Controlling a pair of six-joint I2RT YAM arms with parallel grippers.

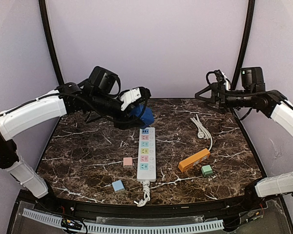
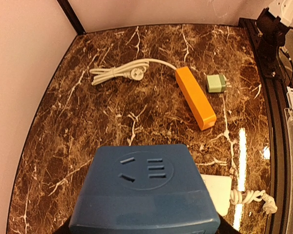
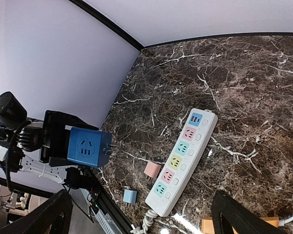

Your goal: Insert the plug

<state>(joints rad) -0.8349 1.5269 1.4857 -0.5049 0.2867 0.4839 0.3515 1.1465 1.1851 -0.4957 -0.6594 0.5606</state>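
the left fingers (image 3: 56, 136) are clamped on the blue plug (image 1: 142, 115), held off the surface (image 1: 88, 146) just beyond the far end of the white power strip (image 1: 146, 153). only the right wrist view shows the plug's prongs, jutting from one side. the left wrist view shows just its socket-marked face, filling the foreground. left of the strip lie a pink plug (image 1: 128, 162) and, nearer the front edge, a pale blue plug (image 1: 118, 185), with bare marble from them to the left edge. right of the strip sit an orange block (image 1: 194, 160) and a green plug (image 1: 207, 170) just beside it. the left wrist view shows the white cable (image 1: 201, 127) running into the block's end. the right fingers (image 3: 49, 217) stand wide apart, raised over the far right corner, well apart from everything.
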